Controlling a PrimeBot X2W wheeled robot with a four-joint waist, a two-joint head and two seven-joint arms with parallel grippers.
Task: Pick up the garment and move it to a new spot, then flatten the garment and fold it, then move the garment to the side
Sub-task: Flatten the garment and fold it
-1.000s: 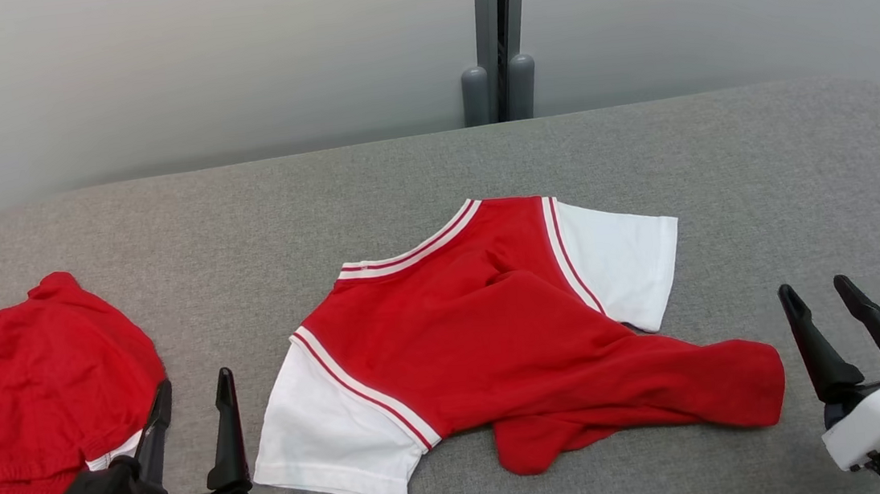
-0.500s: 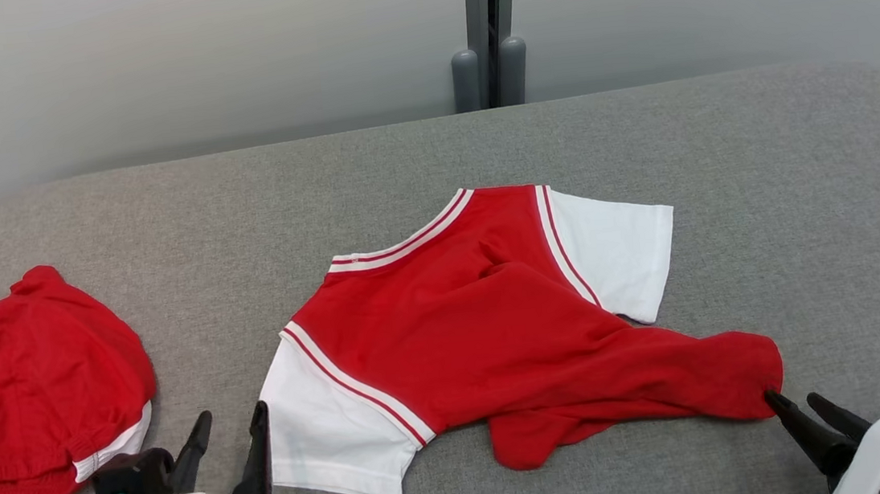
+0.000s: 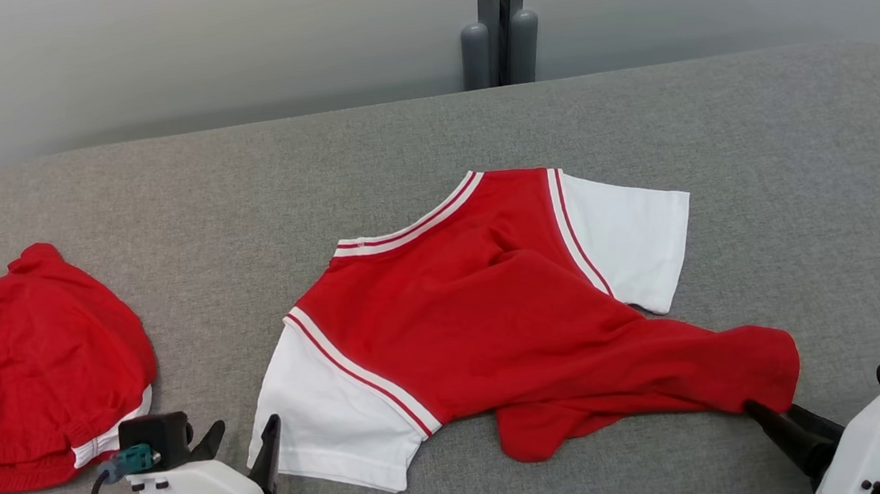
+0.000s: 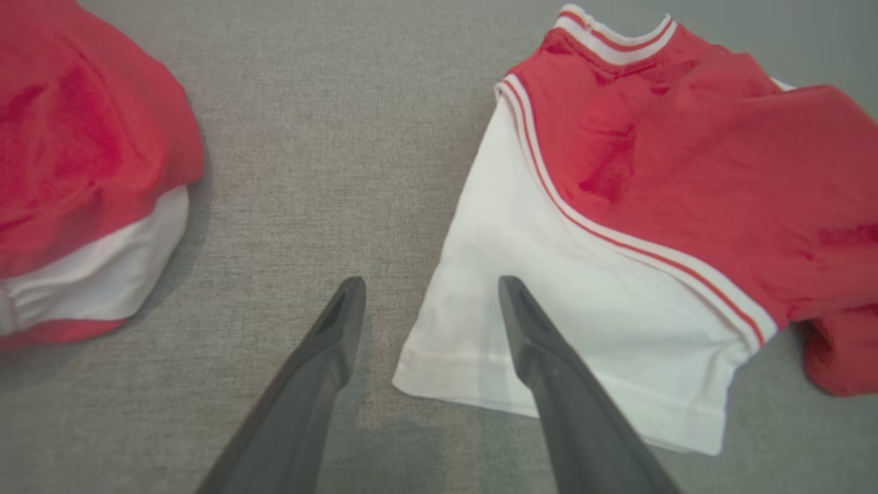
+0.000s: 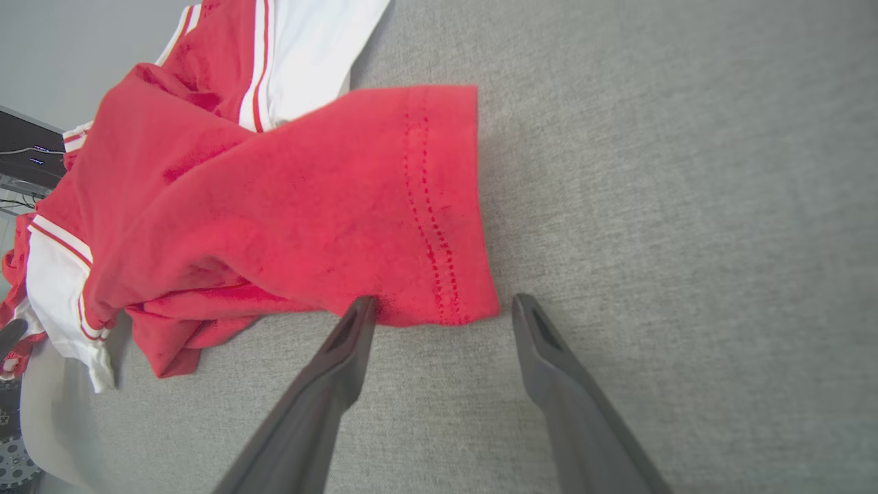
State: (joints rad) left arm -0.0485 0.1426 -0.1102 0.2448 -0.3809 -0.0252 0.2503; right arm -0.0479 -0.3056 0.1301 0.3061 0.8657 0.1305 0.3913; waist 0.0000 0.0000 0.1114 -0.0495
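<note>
garment: red tee (image 3: 511, 313) with white sleeves, lying rumpled on the grey padded table (image 3: 803, 163), between the two claws
long axis: diagonal, collar to hem. The collar end is on the far side, away from both claws; the hem end trails down to the right claw's tips
collar: collar (image 3: 407, 238) opens away from the claws, nearer the left claw's side than the right's
lay: lower body bunched and folded over itself, one flap tucked under near the hem
left claw: left gripper (image 4: 431, 288) with jaws spread wide, holding nothing. In the left wrist view one finger is over the cuff corner of the near white sleeve (image 4: 549, 329) and the other is over bare table, with the cuff edge between them
right claw: right gripper (image 5: 446, 305) also spread wide, holding nothing. The hem corner (image 5: 446, 274) sits just ahead of the gap; one fingertip is right at the fabric edge, contact unclear
markings: white-and-red stripe trim on the collar and both sleeve seams, double stitch row along the hem
other: second red garment (image 3: 23, 360) with a white band, outboard of the left claw, apart from the tee
</note>
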